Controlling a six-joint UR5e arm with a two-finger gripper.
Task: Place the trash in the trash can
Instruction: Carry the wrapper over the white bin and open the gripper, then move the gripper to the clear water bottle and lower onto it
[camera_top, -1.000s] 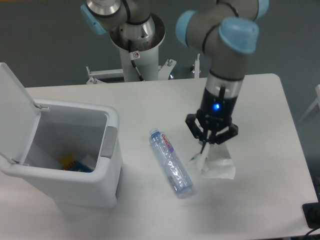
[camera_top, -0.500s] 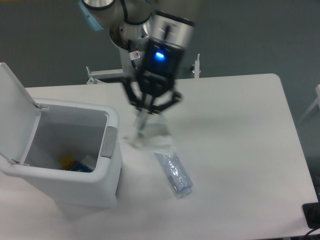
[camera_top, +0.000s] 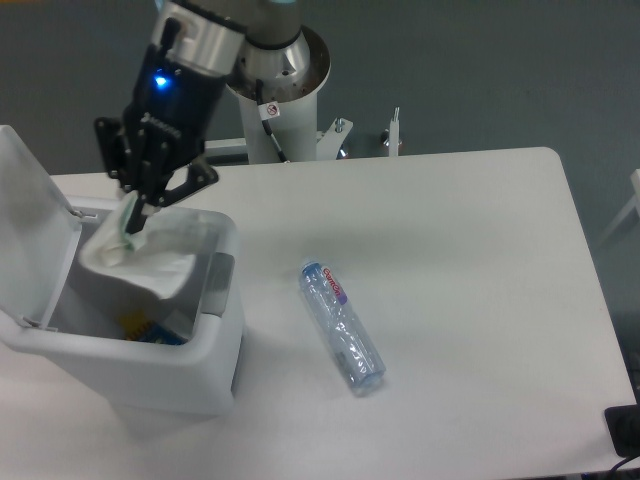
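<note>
Over the open white boxy plastic trash can (camera_top: 150, 350), the fingers (camera_top: 138, 213), a second ago across the desk (camera_top: 460, 300) beyond the crushed clear plastic bottle (camera_top: 343, 326), pinch the crumpled whitish wrapper (camera_top: 140, 258), which could snag on the rim when released.

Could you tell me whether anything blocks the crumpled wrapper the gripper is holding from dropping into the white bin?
Nothing visible does. The gripper holds the crumpled whitish wrapper directly over the opening of the white boxy plastic bin; its hinged lid is flipped back, clear of the opening.
</note>
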